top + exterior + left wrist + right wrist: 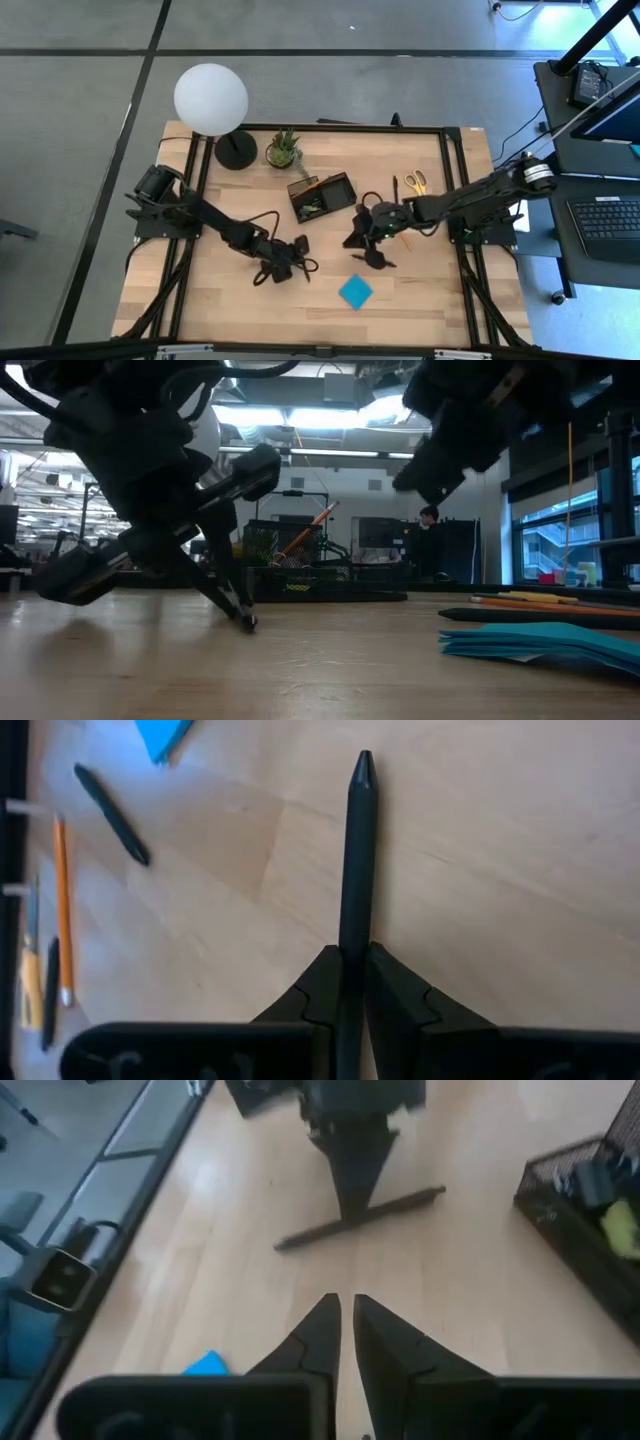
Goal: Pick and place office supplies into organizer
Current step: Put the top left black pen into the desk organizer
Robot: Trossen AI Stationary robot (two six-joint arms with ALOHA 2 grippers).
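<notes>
My left gripper [290, 264] [352, 960] is down at the table's middle, shut on a black pen [358, 850]. My right gripper [356, 240] [346, 1312] hovers a little to its right, fingers shut on nothing and pointing toward the left gripper [352, 1190]. The black organizer [320, 197] [585, 1205] stands beyond them toward the far edge, with an orange pencil [310, 530] leaning in it. The blue sticky-note pad [355, 291] [545, 640] lies flat near the front. A second black pen [110, 812] and an orange pencil [63, 910] lie toward the right edge. My left gripper pinches the black pen around the middle of its barrel [375, 1207] between its two fingers. The fingers [243, 615] slant down from above and lie across the pen. The pen stays level at the table top; whether it is lifted clear I cannot tell.
A lamp with a white globe [210, 97] and a small potted plant [283, 150] stand at the far left of the table. Yellow-handled scissors [415, 182] and another pen [395, 187] lie near the far right. Bare wood shows along the near left side.
</notes>
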